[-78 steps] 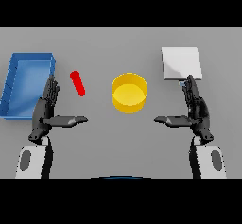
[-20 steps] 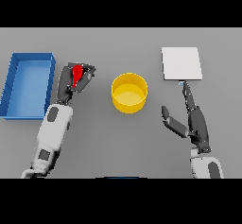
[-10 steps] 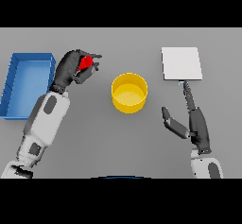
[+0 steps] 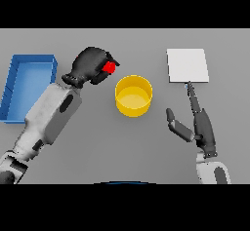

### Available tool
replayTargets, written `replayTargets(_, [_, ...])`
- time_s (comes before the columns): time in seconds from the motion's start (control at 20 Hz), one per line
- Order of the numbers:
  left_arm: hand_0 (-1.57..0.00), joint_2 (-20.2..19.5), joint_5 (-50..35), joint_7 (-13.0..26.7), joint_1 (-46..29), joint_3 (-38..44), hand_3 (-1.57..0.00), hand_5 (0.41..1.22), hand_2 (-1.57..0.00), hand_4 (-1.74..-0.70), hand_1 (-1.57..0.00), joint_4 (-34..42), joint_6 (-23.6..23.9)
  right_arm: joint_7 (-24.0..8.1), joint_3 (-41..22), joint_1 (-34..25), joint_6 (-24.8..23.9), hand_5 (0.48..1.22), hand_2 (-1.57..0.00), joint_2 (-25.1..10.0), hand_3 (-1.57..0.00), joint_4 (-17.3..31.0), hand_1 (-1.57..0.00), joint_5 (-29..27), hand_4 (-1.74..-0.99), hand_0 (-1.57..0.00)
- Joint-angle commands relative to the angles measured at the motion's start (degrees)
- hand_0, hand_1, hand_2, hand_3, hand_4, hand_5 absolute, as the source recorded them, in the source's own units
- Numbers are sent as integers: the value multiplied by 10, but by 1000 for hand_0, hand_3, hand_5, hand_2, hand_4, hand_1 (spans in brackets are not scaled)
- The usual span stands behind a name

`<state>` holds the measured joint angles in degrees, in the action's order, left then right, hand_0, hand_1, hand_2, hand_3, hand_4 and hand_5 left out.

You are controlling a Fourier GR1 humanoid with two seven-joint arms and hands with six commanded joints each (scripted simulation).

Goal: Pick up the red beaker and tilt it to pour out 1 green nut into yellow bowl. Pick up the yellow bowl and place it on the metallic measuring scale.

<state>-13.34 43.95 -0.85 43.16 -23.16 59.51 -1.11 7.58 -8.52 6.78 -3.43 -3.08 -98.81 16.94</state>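
My left hand [image 4: 89, 66] is curled round the red beaker [image 4: 109, 67], held above the table just left of the yellow bowl [image 4: 133, 95]. Only a small red part of the beaker shows past the fingers. The bowl stands at the table's middle, and I see no green nut in it. The metallic measuring scale [image 4: 187, 65], a pale square plate, lies at the back right. My right hand [image 4: 199, 122] hovers open in front of the scale, fingers straight and pointing toward it, thumb spread to the left.
A blue bin [image 4: 27, 84] stands at the left edge, beside my left forearm.
My left hand closed on the red beaker, lifted it and has carried it right toward the bowl. The right hand has stayed where it was.
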Motion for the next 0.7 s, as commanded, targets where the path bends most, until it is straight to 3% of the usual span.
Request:
replayTargets(0.0, [-1569, -3, 19, 10, 23, -17, -1568, 1186, -1569, -1740, -1569, -17, -18, 3, -1, 6, 0, 691, 1, 0, 1, 1, 1, 2, -1054, 1])
replayTargets(0.1, [-1569, -10, 53, 6, 62, -55, -1569, 1199, -1569, -1740, -1570, -40, -51, 7, -2, 10, -2, 689, 1, 1, 1, -1, 1, 4, -1068, 1])
replayTargets(0.3, [-1570, -15, 112, -3, 114, -131, -1570, 1212, -1570, -1582, -1570, -71, -117, 6, 3, 6, 7, 681, 1, -1, 1, 1, 1, -11, -1063, 1])
replayTargets(0.65, [-1571, -4, 192, -12, 196, -233, -1571, 1219, -1571, -1705, -1571, -142, -160, 2, -5, 5, 12, 689, 1, 2, 1, 8, 1, -5, -1069, 1])
